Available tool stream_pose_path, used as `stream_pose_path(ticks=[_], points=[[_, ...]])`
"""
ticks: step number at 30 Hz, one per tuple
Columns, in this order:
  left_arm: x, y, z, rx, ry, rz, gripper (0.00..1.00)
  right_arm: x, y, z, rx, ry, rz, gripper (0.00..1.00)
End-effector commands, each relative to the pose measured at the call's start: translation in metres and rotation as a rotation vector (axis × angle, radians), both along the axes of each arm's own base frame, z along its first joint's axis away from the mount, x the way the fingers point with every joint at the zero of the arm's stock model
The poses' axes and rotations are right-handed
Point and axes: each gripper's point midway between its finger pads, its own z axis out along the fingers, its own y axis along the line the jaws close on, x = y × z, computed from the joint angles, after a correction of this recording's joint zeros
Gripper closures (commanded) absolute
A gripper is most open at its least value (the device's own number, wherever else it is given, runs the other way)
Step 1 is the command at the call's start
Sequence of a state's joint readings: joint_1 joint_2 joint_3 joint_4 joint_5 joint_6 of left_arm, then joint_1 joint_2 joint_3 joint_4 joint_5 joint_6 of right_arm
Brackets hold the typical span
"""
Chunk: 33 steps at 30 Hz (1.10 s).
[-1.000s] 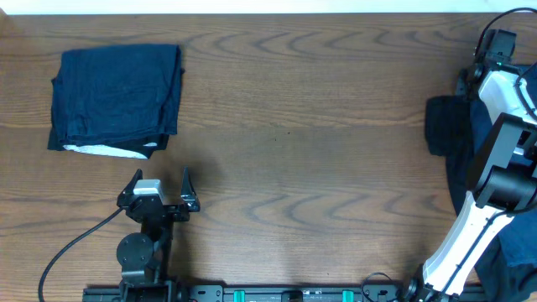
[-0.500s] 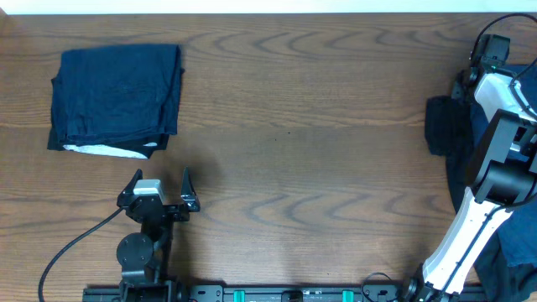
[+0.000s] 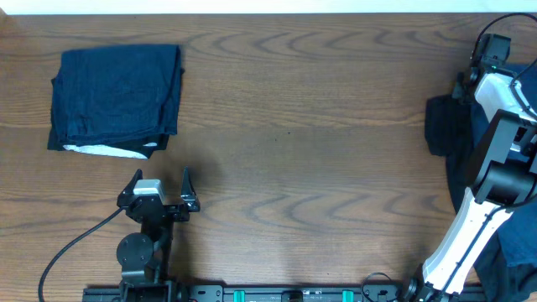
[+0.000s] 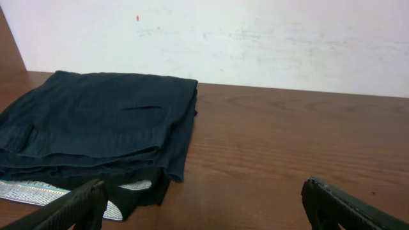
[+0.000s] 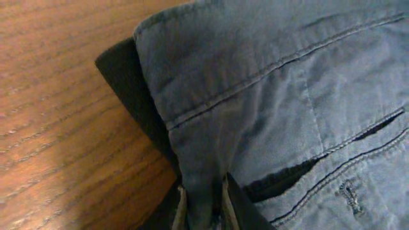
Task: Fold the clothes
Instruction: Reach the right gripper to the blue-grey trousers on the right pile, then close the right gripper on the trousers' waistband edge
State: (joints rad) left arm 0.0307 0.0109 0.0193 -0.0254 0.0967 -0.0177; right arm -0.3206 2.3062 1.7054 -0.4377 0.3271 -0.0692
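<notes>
While the right gripper (image 5: 201, 206) pinches a raised fold of the denim garment (image 5: 287, 96) at the table's (image 3: 319, 168) 3 o'clock edge, the left gripper (image 3: 161, 179) sits spread wide and empty at 7 o'clock.
Overhead, the right arm (image 3: 495, 168) hides its own fingers and most of the pile. Only a black garment (image 3: 440, 126) poking out toward 9 o'clock and navy cloth cut off by the frame edge show. On the right wrist view just the finger pads (image 5: 181, 209) enter at 6 o'clock, and the denim runs out of frame with black fabric under it. A folded navy garment (image 3: 115, 99) lies at 10 o'clock, well apart from the left gripper. A pale strip peeks from under its near edge; I cannot tell what it is.
</notes>
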Motion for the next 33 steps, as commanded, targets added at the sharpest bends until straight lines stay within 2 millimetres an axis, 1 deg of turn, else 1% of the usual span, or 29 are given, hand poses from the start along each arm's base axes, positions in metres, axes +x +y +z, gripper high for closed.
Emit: stream_pose_path(ticks=[1, 4, 12, 15, 18, 21, 24, 28, 31, 33], points=[[-0.001, -0.002, -0.014, 0.012, 0.043, -0.012, 0.02, 0.004, 0.0, 0.033, -0.008, -0.062, 0.001, 0.82], [-0.001, -0.002, -0.014, 0.012, 0.043, -0.012, 0.02, 0.001, -0.003, 0.038, -0.011, -0.062, -0.006, 0.81], [-0.001, -0.002, -0.014, 0.012, 0.043, -0.012, 0.02, -0.015, -0.019, 0.033, 0.011, -0.031, -0.048, 0.79], [-0.001, -0.002, -0.014, 0.012, 0.043, -0.012, 0.02, -0.022, -0.022, 0.028, 0.045, -0.02, -0.059, 0.78], [-0.001, -0.002, -0.014, 0.012, 0.043, -0.012, 0.02, -0.025, -0.022, 0.024, 0.084, -0.017, -0.054, 0.75], [-0.001, -0.002, -0.014, 0.012, 0.043, -0.012, 0.02, -0.028, -0.027, 0.024, 0.089, -0.018, -0.063, 0.73], [-0.001, -0.002, -0.014, 0.012, 0.043, -0.012, 0.02, -0.03, -0.031, 0.024, 0.09, -0.017, -0.071, 0.66], [-0.001, -0.002, -0.014, 0.012, 0.043, -0.012, 0.02, -0.028, -0.025, 0.022, 0.122, -0.025, -0.052, 0.6], [-0.001, -0.002, -0.014, 0.012, 0.043, -0.012, 0.02, -0.024, -0.018, 0.021, 0.159, -0.04, -0.03, 0.58], [-0.001, -0.002, -0.014, 0.012, 0.043, -0.012, 0.02, -0.023, -0.018, 0.021, 0.163, -0.042, -0.027, 0.56]])
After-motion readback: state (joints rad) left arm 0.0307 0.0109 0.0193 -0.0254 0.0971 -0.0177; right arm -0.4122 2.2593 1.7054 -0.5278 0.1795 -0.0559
